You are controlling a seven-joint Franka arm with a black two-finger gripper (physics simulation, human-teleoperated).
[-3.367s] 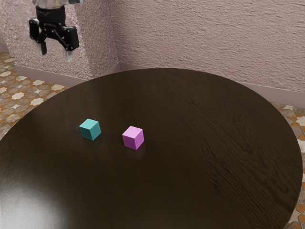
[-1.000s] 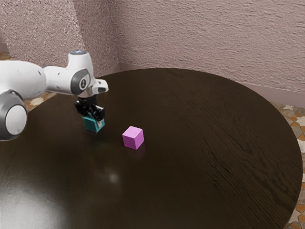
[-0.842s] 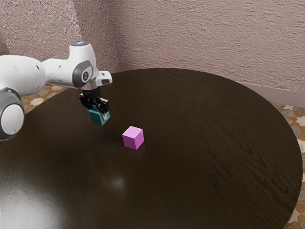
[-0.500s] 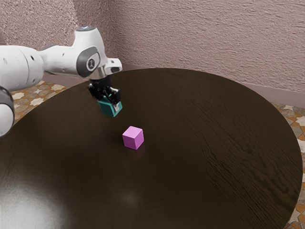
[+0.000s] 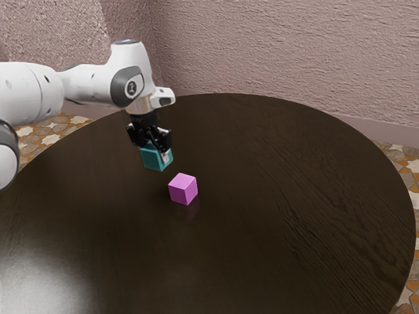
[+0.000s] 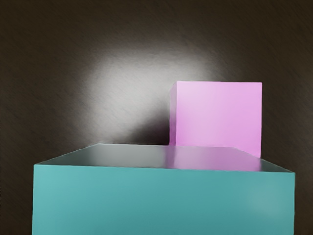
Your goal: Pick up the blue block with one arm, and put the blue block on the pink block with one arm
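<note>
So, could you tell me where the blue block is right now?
The blue block hangs in the pincer above the table, just to the exterior view's left of the pink block.

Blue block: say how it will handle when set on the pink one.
Blue block looks rigid and flat-faced, so unlikely to roll. Held aloft by the end effector, it seems light. Pink block is about its size, so off-centre placement may tip.

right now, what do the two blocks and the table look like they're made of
Blue block: likely smooth plastic, semi-glossy; its top shows a pink reflection in the wrist view.
Pink block: even colour, flat faces, maybe plastic too, duller.
Table: dark polished wood, judging by grain lines and a bright glare patch.
</note>
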